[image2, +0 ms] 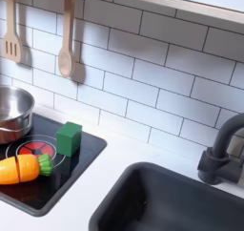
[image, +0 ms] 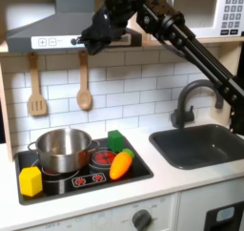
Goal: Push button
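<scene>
The grey range hood (image: 38,27) at the top left of the first exterior view has a front strip with small button marks (image: 73,41). My black gripper (image: 89,41) hangs off the long arm (image: 181,39) that reaches in from the right. Its tips point down-left, near the middle of the strip, by the button marks. Against the dark hood edge, the gap between the jaws is too dark and small to read. Whether the tips touch a button is unclear.
On the stove (image: 91,178) stand a steel pot (image: 62,147), a green block (image: 115,139), an orange toy vegetable (image: 121,163) and a yellow block (image: 30,180). A spatula (image: 36,87) and wooden spoon (image: 84,82) hang on the tiles. Sink (image: 205,144) and faucet (image: 186,101) are right; a microwave keypad (image: 229,10) sits top right.
</scene>
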Robot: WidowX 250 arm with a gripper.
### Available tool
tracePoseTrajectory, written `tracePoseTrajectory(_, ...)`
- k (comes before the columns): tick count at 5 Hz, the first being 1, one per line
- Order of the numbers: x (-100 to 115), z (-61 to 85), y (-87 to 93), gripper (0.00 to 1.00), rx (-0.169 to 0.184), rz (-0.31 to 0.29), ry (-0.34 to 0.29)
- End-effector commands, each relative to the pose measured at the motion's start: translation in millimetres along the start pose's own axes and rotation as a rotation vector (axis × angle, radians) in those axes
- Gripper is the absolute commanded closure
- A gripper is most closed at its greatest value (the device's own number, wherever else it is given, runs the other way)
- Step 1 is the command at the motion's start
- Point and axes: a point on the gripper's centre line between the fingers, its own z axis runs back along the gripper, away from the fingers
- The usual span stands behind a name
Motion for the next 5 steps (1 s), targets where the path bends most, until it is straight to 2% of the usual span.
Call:
tracePoseTrajectory(1,6.1,-12.5,-14.8,1.00,-0.020,-0.020,0.003)
tracePoseTrajectory(3,12.0,-14.4,-12.7,1.00,-0.003,-0.023,-0.003)
tracePoseTrajectory(4,14.4,-20.2,-15.1,1.00,0.001,-0.035,0.005)
tracePoseTrajectory(5,12.2,-18.8,-16.3,1.00,0.034,-0.049,0.019)
